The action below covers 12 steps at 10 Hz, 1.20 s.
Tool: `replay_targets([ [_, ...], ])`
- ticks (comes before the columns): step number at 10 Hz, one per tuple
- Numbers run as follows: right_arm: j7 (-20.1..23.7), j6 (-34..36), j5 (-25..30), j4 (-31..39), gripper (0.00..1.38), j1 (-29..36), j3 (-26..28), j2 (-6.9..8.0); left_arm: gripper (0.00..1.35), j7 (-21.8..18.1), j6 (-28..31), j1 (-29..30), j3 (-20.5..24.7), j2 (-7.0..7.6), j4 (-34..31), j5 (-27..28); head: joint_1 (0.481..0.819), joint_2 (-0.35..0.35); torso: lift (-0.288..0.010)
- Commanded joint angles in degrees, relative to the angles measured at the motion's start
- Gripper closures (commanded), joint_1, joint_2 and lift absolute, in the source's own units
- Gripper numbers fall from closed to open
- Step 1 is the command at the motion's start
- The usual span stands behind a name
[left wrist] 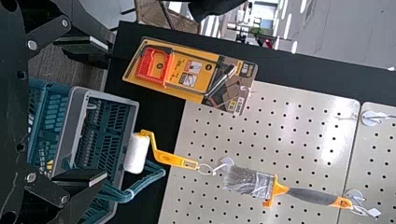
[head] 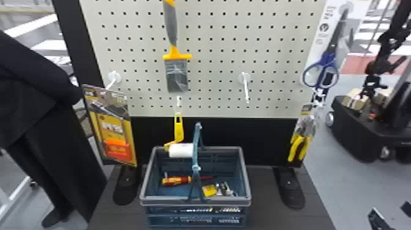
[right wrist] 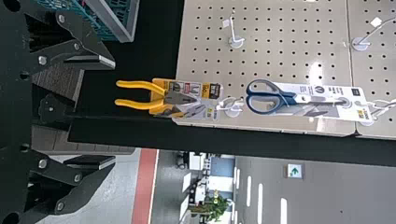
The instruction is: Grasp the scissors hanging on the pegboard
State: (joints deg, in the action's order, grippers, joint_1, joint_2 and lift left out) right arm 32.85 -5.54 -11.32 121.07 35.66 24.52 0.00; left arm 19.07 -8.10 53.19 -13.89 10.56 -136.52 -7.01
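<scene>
The scissors [head: 321,72] have blue handles and hang in a grey-and-white card pack at the pegboard's [head: 250,39] upper right edge, handles down. In the right wrist view the scissors [right wrist: 273,96] hang beyond my right gripper [right wrist: 112,112], well clear of it. That gripper is open and holds nothing. Its two black fingertips [head: 374,215] also show in the head view's bottom right corner, low and far below the scissors. My left gripper [left wrist: 105,111] is open and holds nothing, in front of the blue basket [left wrist: 74,126].
Yellow-handled pliers [head: 301,143] hang just below the scissors. A brush [head: 174,46], a yellow roller [head: 179,137] and a packaged saw [head: 111,128] also hang on the board. The blue basket [head: 146,183] holding tools stands at its foot. A black cart [head: 367,128] stands to the right.
</scene>
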Motion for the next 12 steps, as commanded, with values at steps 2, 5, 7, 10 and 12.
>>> replay_targets([
  [2, -0.2, 0.0, 0.1, 0.6, 0.53, 0.3, 0.3, 0.05, 0.33, 0.0, 0.0, 0.0, 0.0, -0.02, 0.0, -0.1, 0.549, 0.000, -0.100],
  [5, -0.4, 0.0, 0.1, 0.6, 0.53, 0.4, 0.4, 0.05, 0.33, 0.0, 0.1, 0.0, 0.0, -0.02, 0.2, -0.2, 0.549, 0.000, -0.100],
  [7, -0.4, 0.4, 0.1, 1.1, 0.53, 0.1, 0.4, 0.05, 0.33, 0.0, 0.1, 0.0, 0.0, -0.02, 0.2, -0.4, 0.549, 0.000, -0.100],
  [10, -0.2, 4.7, 0.2, 5.7, 0.51, -1.2, 1.1, -1.58, 0.33, 0.0, 0.3, 0.0, 0.0, -0.02, 0.2, -0.6, 0.549, 0.000, -0.100],
  [12, 0.5, 7.1, -1.8, 7.0, 0.51, -3.6, 1.4, -3.78, 0.33, 0.0, 0.3, 0.0, 0.0, -0.02, 0.2, -0.7, 0.549, 0.000, -0.100],
])
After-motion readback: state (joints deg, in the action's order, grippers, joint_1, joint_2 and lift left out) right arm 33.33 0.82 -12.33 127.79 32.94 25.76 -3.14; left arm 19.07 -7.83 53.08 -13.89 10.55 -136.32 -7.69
